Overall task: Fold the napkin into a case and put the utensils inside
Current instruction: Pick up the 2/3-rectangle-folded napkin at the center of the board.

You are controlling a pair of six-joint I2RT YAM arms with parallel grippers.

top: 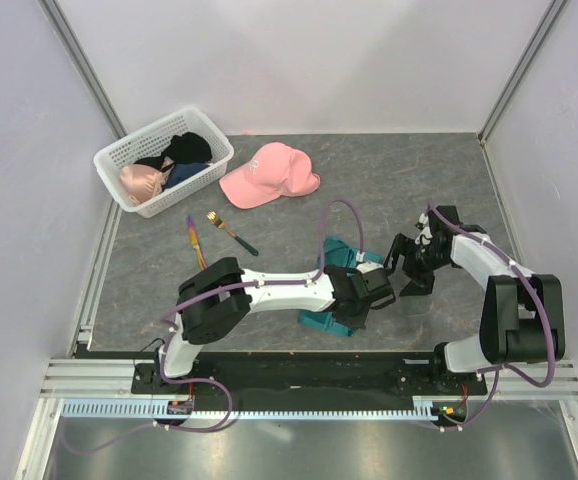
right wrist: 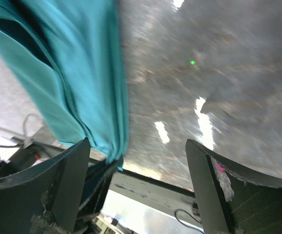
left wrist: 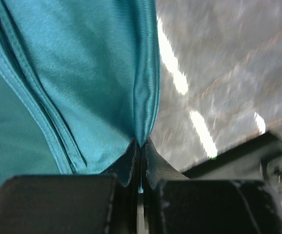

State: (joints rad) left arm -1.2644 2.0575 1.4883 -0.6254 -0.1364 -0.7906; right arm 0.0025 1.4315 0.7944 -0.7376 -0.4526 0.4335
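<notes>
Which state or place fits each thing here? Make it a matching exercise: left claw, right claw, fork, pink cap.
Things: 1 left claw; 2 right claw; 3 fork; 4 pink cap.
States or places: A open; B on the table beside the purple-and-orange utensil; C shut on the napkin; D just right of the white basket.
Pairs: 1-C, 2-A, 3-B, 4-D.

sheeny ribbed teal cloth napkin [left wrist: 82, 73]; glossy mottled grey table [top: 419, 180]; white plastic basket [top: 119, 160]
</notes>
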